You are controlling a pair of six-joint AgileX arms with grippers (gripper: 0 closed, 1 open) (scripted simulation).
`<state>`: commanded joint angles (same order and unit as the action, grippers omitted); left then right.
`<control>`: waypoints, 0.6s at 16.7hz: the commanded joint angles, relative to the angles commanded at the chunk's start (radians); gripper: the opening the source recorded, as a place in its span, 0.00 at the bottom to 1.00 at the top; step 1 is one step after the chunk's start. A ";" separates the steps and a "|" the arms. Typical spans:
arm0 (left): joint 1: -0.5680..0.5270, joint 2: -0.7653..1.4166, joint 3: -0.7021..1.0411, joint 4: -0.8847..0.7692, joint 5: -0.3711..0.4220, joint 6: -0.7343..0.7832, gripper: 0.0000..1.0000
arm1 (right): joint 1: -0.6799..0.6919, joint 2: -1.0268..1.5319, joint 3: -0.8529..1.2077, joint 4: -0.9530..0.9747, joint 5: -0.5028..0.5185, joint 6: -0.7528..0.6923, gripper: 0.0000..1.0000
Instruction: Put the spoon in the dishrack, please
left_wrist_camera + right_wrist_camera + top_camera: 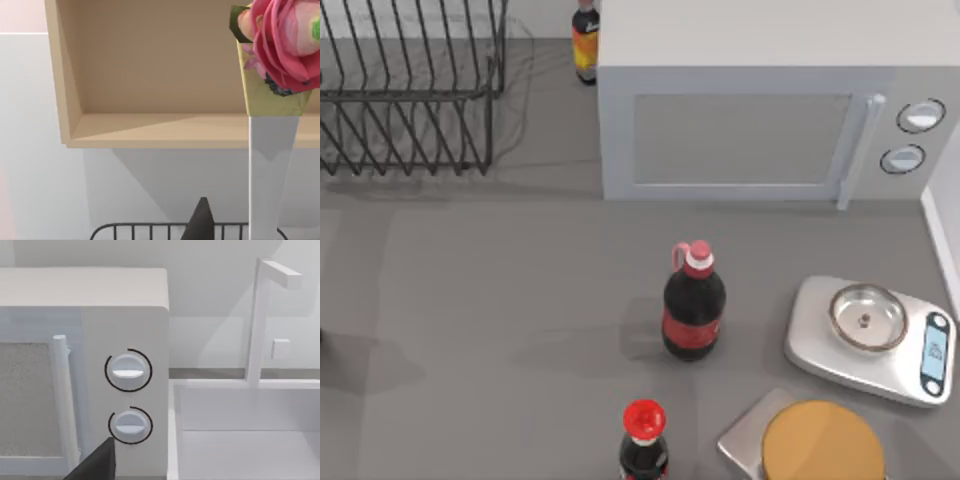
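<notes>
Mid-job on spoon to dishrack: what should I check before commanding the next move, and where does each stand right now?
1. Dishrack upright at the table's far left: ok.
2. Spoon located: cannot tell.
3. Left gripper well back from the dishrack, facing a wooden shelf: ok.
4. Left gripper carrying the spoon: cannot tell.
5. Right gripper facing the microwave dials, away from the dishrack: ok.
6. Two cola bottles upright mid-table, away from the dishrack: ok.
</notes>
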<state>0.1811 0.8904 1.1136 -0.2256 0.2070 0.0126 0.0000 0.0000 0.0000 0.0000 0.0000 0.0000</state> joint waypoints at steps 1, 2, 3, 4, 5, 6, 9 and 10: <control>0.000 0.000 0.000 0.000 0.000 0.000 0.00 | 0.000 0.000 0.000 0.000 0.000 0.000 1.00; 0.000 0.000 0.000 0.000 0.000 0.000 0.00 | 0.000 0.000 0.000 0.000 0.000 0.000 1.00; 0.000 0.000 0.000 0.000 0.000 0.000 0.00 | 0.000 0.000 0.000 0.000 0.000 0.000 1.00; -0.003 0.003 0.004 -0.002 -0.002 0.001 0.00 | 0.000 0.000 0.000 0.000 0.000 0.000 1.00; -0.004 0.005 0.005 0.000 -0.003 0.001 0.00 | 0.000 0.000 0.000 0.000 0.000 0.000 1.00; -0.005 0.016 0.005 0.011 -0.004 0.001 0.00 | 0.000 0.000 0.000 0.000 0.000 0.000 1.00; -0.012 0.110 0.002 0.108 -0.013 0.001 0.00 | 0.000 0.000 0.000 0.000 0.000 0.000 1.00; -0.016 0.161 -0.003 0.161 -0.018 0.001 0.00 | 0.000 0.000 0.000 0.000 0.000 0.000 1.00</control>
<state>0.1654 1.0516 1.1110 -0.0646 0.1886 0.0138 0.0000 0.0000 0.0000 0.0000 0.0000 0.0000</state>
